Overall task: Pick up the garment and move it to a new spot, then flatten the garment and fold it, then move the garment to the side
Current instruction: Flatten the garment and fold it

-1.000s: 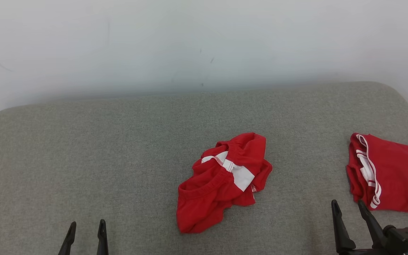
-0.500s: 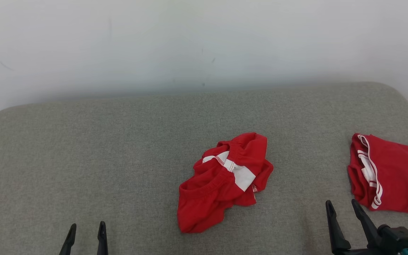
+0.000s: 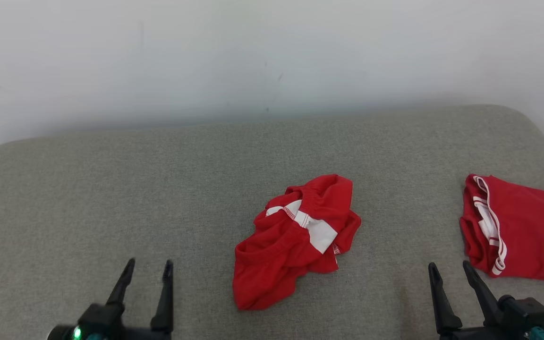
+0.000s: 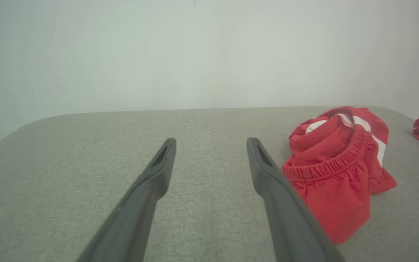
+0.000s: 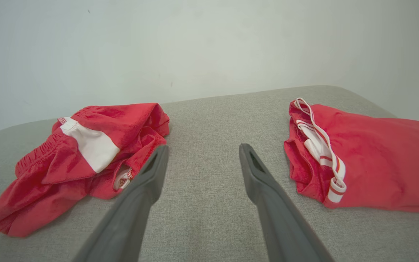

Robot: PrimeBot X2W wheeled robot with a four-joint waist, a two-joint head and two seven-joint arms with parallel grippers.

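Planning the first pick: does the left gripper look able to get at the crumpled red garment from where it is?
Probably yes. The left gripper is open, with bare grey cushion between it and the crumpled garment to its right.

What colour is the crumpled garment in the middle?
The crumpled garment is red with a white panel; right wrist view.

The right hand (image 5: pixel 203 146) gapes between crumpled garment (image 5: pixel 86 160) and folded garment (image 5: pixel 373 160).
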